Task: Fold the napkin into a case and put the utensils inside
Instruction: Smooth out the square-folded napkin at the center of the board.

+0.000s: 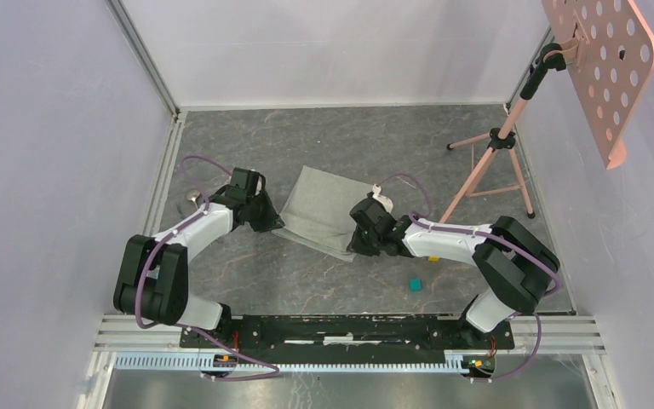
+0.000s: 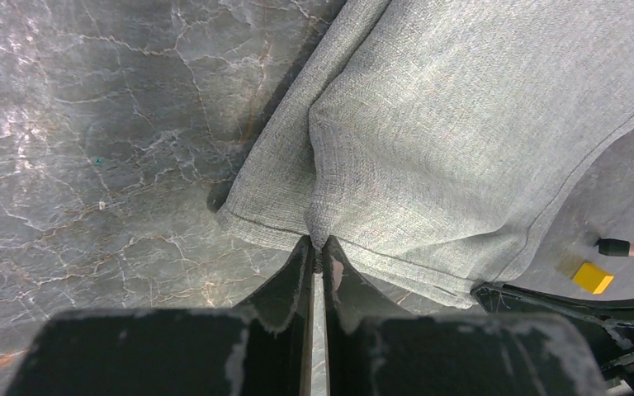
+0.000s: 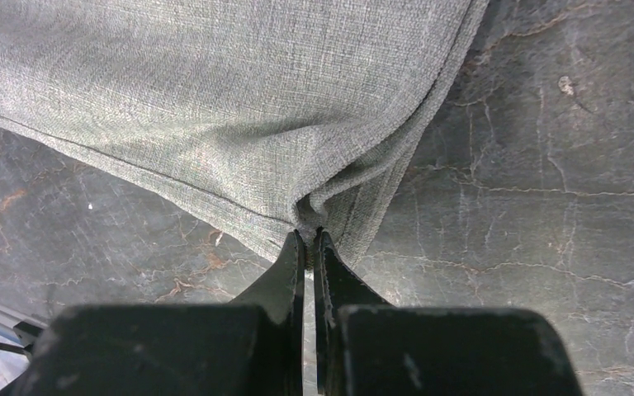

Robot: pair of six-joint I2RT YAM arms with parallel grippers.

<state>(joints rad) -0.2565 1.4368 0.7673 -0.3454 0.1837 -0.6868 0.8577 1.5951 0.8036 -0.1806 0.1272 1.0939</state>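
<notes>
— What do we have at the far left?

— Our left hand (image 2: 318, 243) is clenched on the napkin (image 1: 319, 204). Its fingers stand almost together, with only the hem of the cloth pinched between the tips, at the near left corner.

— And where does the napkin lie?

— It lies spread on the grey marbled surface (image 1: 306, 141), in the middle, between our two arms. The cloth puckers up where each hand nips it. Along the edges we see two hem lines running close together, so it looks to be lying in two layers.

— The other hand?

— Our right hand (image 3: 309, 238) is clamped the same way on the near right corner. Its jaws are tight, with a small bunch of fabric caught at the tips.

— Shall we count, from left to right?

— We can make out one silver utensil (image 1: 192, 198), round-ended like a spoon. It lies on the surface just behind our left arm and well apart from the cloth, and the rest of it is too small to tell. Then there is one napkin and two hands, both gripping it. There are two small cubes. The yellow cube (image 2: 591, 277) is tucked close under our right arm, and the teal cube (image 1: 415, 284) lies alone, nearer to us. At the far right is one pink tripod stand (image 1: 494, 162) carrying a perforated board (image 1: 605, 60).
</notes>
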